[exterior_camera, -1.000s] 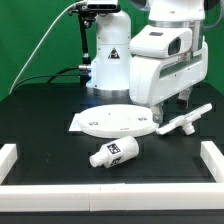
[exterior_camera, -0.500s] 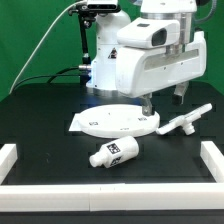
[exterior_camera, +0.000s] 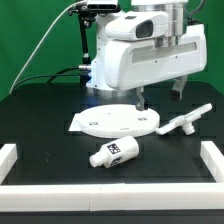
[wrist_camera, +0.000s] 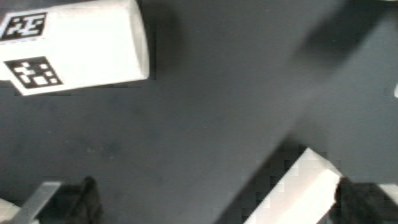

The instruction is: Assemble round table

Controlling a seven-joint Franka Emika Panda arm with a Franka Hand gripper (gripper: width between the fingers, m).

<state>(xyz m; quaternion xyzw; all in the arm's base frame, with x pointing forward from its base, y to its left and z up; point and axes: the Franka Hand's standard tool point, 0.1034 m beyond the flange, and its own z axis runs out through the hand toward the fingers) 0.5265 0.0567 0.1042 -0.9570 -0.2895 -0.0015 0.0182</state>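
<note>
The large round disc (exterior_camera: 115, 122) lies flat at the middle of the black table. The armed foot piece (exterior_camera: 181, 123) lies just off the disc toward the exterior view's right. The short cylinder post (exterior_camera: 113, 152) lies on its side in front of the disc. My gripper (exterior_camera: 160, 97) hangs open and empty above the table, in front of the disc and the foot piece. In the wrist view the gripper (wrist_camera: 214, 205) shows two dark fingers (wrist_camera: 64, 200) spread wide. A white strip (wrist_camera: 306, 188) shows close to one of them; I cannot tell which part it is.
White rails edge the table at the exterior view's left (exterior_camera: 9, 160), right (exterior_camera: 212, 158) and front (exterior_camera: 110, 206). The post (wrist_camera: 75, 45) with its tags lies below the wrist camera. The white robot base (exterior_camera: 108, 62) stands behind the disc.
My hand has swung toward the exterior view's left and risen a little, its fingers now over the bare table in front of the disc. The disc, foot piece and post have not moved.
</note>
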